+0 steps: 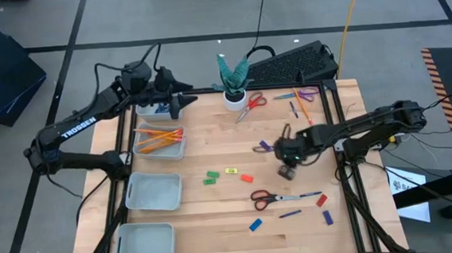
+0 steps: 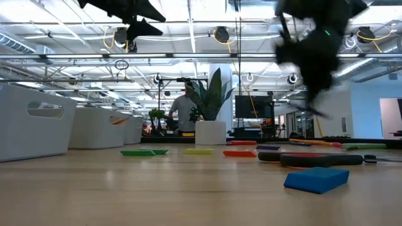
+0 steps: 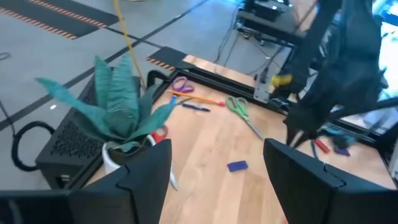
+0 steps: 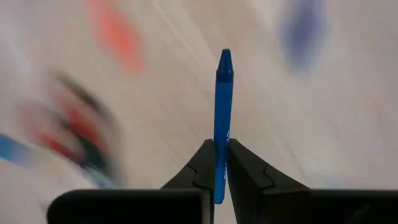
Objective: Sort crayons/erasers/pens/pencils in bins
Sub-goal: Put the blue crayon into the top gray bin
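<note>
My right gripper (image 1: 287,170) hangs over the table's middle right, shut on a blue crayon (image 4: 222,106). My left gripper (image 3: 217,180) is open and holds nothing; it is at the far left by the first of the bins (image 1: 155,109). The second bin (image 1: 160,143) holds orange pencils; two more bins (image 1: 154,190) (image 1: 145,244) lie nearer. Green (image 1: 211,177), yellow (image 1: 231,171), red (image 1: 246,178) and blue (image 1: 255,225) erasers lie flat on the wood. Pens (image 1: 289,214) (image 1: 310,194) lie near the right front. My right gripper pinches the blue crayon's rear part (image 4: 219,149) between its two fingertips. The crayon runs along the fingers, its pointed tip (image 4: 224,57) sticking out ahead of them toward the table. It looks lifted clear of the wood.
Red-handled scissors (image 1: 267,196) lie just in front of my right gripper. More scissors (image 1: 250,105) (image 1: 307,94), a pencil (image 1: 300,105) and a white plant pot (image 1: 234,98) are at the far edge. A black case lies beyond the table.
</note>
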Controlling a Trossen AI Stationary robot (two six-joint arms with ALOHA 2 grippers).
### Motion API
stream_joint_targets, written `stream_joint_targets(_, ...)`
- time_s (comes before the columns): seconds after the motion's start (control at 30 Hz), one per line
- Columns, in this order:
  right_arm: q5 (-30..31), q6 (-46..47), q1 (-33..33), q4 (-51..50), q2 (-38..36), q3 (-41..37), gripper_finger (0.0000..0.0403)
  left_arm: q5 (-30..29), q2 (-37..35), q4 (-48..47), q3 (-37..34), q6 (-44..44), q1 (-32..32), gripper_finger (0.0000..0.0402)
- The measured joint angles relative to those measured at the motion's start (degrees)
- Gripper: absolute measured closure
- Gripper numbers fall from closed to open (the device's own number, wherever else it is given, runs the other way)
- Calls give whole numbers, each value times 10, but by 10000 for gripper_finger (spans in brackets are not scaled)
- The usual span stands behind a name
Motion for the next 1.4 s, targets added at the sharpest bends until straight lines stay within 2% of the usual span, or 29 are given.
stream_joint_targets(0.17, 39, -65, -9, 195, -1, 67, 386, 10, 0, 12, 0, 13, -29, 144)
stream_joint_targets(0.23, 47, -101, -16, 304, -1, 83, 385, 23, 0, 22, 0, 13, -38, 144)
stream_joint_targets(0.37, 59, -150, -32, 492, -2, 90, 385, 50, 0, 37, 0, 9, -60, 144)
stream_joint_targets(0.5, 59, -188, -50, 608, -2, 90, 385, 70, 1, 61, 0, 4, -90, 144)
stream_joint_targets(0.7, 59, -200, -67, 646, -1, 90, 385, 70, 33, 153, -1, -17, -144, 144)
stream_joint_targets(0.93, 56, -216, -68, 594, -1, 90, 385, 54, 105, 310, -1, -101, -178, 144)
stream_joint_targets(1.2, 56, -216, -67, 588, -1, 90, 385, 49, 162, 375, -1, -122, -194, 149)
stream_joint_targets(1.3, 58, -216, -67, 588, -1, 90, 385, 49, 173, 385, -1, -127, -200, 177)
stream_joint_targets(1.4, 59, -216, -67, 588, -1, 90, 385, 40, 174, 388, -1, -135, -202, 233)
